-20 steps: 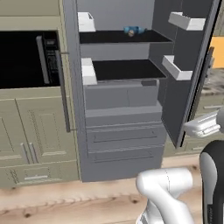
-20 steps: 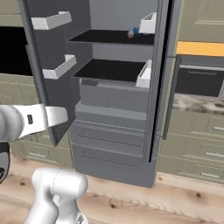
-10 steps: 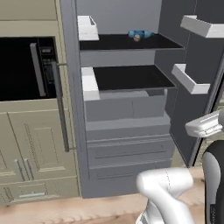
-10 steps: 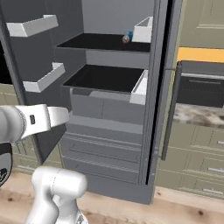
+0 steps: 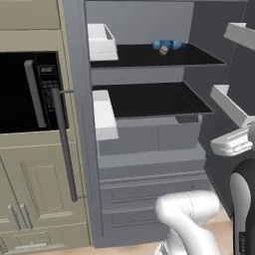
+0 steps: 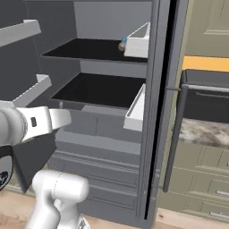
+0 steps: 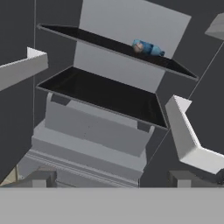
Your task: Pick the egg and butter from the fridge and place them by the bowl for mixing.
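The fridge [image 5: 149, 159] stands open in front of me, with dark walls and black shelves. On its top shelf lies the small tan egg [image 5: 163, 50], touching a blue bottle [image 5: 172, 45]. The hand view shows the egg [image 7: 138, 47] and the bottle [image 7: 151, 48] far up on that shelf. In the right base view the egg [image 6: 121, 45] peeks out from behind a white bin [image 6: 139, 41]. My gripper [image 7: 109, 179] is open and holds nothing, well short of the shelves and below the top one. The butter and the bowl are out of view.
White bins [image 5: 103, 112] line the fridge's left side, and door bins [image 5: 230, 103] jut out on the right. A long grey bar handle [image 5: 63, 134] hangs beside a black oven [image 5: 22, 92]. Beige cupboards [image 5: 35, 204] sit below. Another oven [image 6: 208, 96] stands right of the fridge.
The whole picture has grown and shifted: the base has driven closer to the open fridge. The gripper has stayed open and the egg has not moved.
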